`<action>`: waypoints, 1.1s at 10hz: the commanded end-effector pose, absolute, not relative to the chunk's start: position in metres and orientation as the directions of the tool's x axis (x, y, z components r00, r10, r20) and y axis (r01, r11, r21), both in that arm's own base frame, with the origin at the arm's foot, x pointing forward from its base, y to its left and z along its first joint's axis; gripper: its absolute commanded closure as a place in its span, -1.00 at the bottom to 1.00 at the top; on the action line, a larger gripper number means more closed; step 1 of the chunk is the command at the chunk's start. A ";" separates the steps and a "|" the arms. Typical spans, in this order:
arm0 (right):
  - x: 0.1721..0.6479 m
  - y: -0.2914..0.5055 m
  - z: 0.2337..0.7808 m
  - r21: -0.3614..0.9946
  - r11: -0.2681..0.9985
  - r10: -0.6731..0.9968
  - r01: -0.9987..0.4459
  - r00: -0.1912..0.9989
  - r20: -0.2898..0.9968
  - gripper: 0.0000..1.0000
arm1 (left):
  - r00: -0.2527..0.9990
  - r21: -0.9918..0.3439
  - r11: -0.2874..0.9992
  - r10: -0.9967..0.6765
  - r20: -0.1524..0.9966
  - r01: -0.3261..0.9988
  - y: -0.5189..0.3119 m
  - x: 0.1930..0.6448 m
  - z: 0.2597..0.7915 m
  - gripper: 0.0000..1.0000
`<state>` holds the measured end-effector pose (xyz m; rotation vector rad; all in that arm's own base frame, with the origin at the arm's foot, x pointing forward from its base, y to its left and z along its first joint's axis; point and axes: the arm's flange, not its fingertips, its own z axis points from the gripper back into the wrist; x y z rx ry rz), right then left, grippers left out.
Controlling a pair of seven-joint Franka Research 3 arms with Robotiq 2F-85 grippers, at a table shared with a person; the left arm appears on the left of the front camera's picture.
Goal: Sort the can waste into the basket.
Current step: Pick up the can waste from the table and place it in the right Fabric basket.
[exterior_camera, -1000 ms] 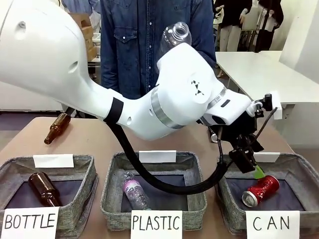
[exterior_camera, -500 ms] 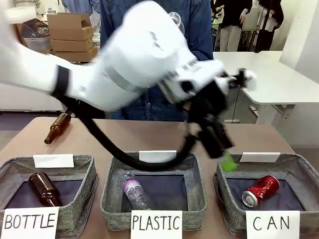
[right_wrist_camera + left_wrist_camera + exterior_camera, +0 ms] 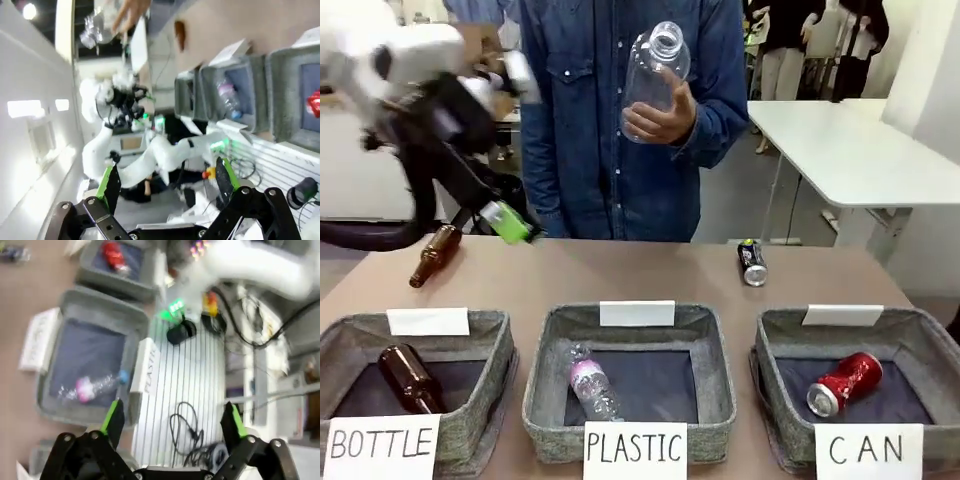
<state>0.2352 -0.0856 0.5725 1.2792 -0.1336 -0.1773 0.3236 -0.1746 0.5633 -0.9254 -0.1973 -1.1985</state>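
Note:
The red can (image 3: 843, 383) lies on its side in the grey basket signed "CAN" (image 3: 775, 400). The black can (image 3: 752, 262) lies on the table behind that basket, at the far right. My left gripper (image 3: 503, 221), blurred, hangs at the far left above the table, far from both cans. In the left wrist view it is open (image 3: 172, 419) with nothing between its fingers, and the red can (image 3: 112, 252) shows in its basket at the top. My right gripper (image 3: 166, 182) is open and empty, off the table, with the red can (image 3: 314, 105) at the right edge.
A person at the far side holds a clear plastic bottle (image 3: 655, 70). A brown bottle (image 3: 433, 256) lies on the table's far left. The "BOTTLE" basket (image 3: 480, 400) holds a brown bottle (image 3: 408, 378). The "PLASTIC" basket (image 3: 545, 395) holds a plastic bottle (image 3: 590, 385).
My left arm has swung from over the "CAN" basket across the table to the far left. The red can stays in the basket.

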 end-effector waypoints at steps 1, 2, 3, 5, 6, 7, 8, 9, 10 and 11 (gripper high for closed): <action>0.292 -0.068 0.551 0.976 0.214 -0.072 0.037 0.997 -0.022 -1.00 | 0.696 -0.619 0.327 -0.423 0.580 0.715 -0.076 0.312 0.570 -1.00; 0.305 -0.054 0.543 0.985 0.165 -0.030 0.050 0.999 -0.046 -1.00 | 0.823 -0.696 0.446 -0.227 0.521 0.563 -0.016 0.317 0.570 -1.00; 0.315 -0.039 0.541 0.997 0.073 0.017 0.018 1.000 -0.019 -1.00 | 0.932 -0.829 0.468 0.029 0.361 0.307 0.036 0.324 0.562 -1.00; 0.335 -0.014 0.530 0.999 -0.011 -0.006 0.033 0.999 -0.033 -1.00 | 0.924 -0.942 0.299 0.295 0.244 0.153 0.093 0.333 0.543 -1.00; 0.344 0.007 0.526 0.999 -0.035 -0.012 0.039 0.999 -0.040 -1.00 | 0.920 -0.968 0.206 0.335 0.205 0.141 0.100 0.338 0.535 -1.00; 0.352 0.021 0.526 0.996 0.010 -0.078 0.093 0.993 -0.092 -1.00 | 0.921 -0.801 0.464 -0.097 0.378 0.378 0.106 0.314 0.539 -1.00; 0.336 -0.011 0.524 0.998 -0.003 0.002 0.058 0.998 -0.058 -1.00 | 0.921 -0.801 0.464 -0.097 0.378 0.378 0.106 0.314 0.539 -1.00; 0.336 -0.011 0.524 0.998 -0.003 0.002 0.058 0.998 -0.058 -1.00 | 0.921 -0.801 0.464 -0.097 0.378 0.378 0.106 0.314 0.539 -1.00; 0.336 -0.011 0.524 0.998 -0.003 0.002 0.058 0.998 -0.058 -1.00 | 0.921 -0.801 0.464 -0.097 0.378 0.378 0.106 0.314 0.539 -1.00; 0.336 -0.011 0.524 0.998 -0.003 0.002 0.058 0.998 -0.058 -1.00 | 0.921 -0.801 0.464 -0.097 0.378 0.378 0.106 0.314 0.539 -1.00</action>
